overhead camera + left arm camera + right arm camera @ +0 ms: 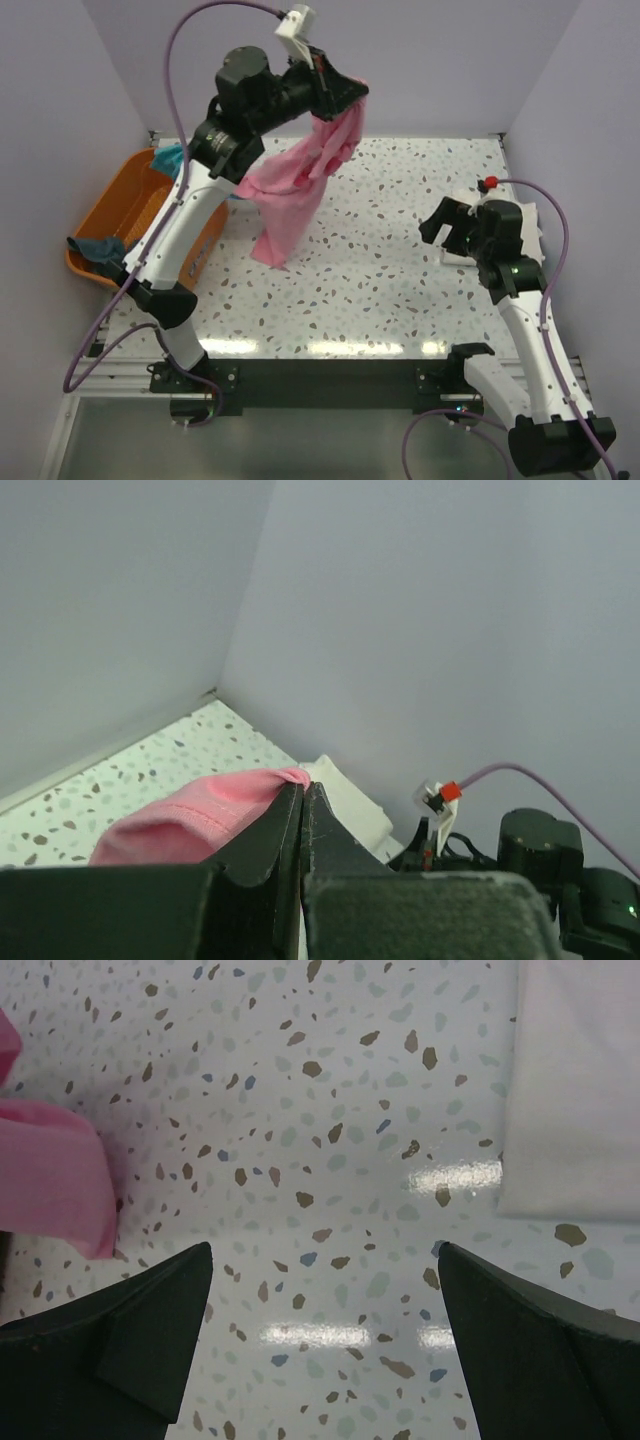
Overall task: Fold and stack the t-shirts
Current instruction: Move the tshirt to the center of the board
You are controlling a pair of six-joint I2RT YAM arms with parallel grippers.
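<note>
From above, there are four shirts. One pink t-shirt hangs over the table from the raised left gripper. One cream-white t-shirt lies flat under the right gripper. A teal t-shirt and a darker t-shirt sit in the one orange basket.

The left wrist view shows both fingers pinched tight on the pink t-shirt.

In the right wrist view the right gripper is spread wide and holds nothing. The pink t-shirt is at the left and the cream-white t-shirt at the right.
</note>
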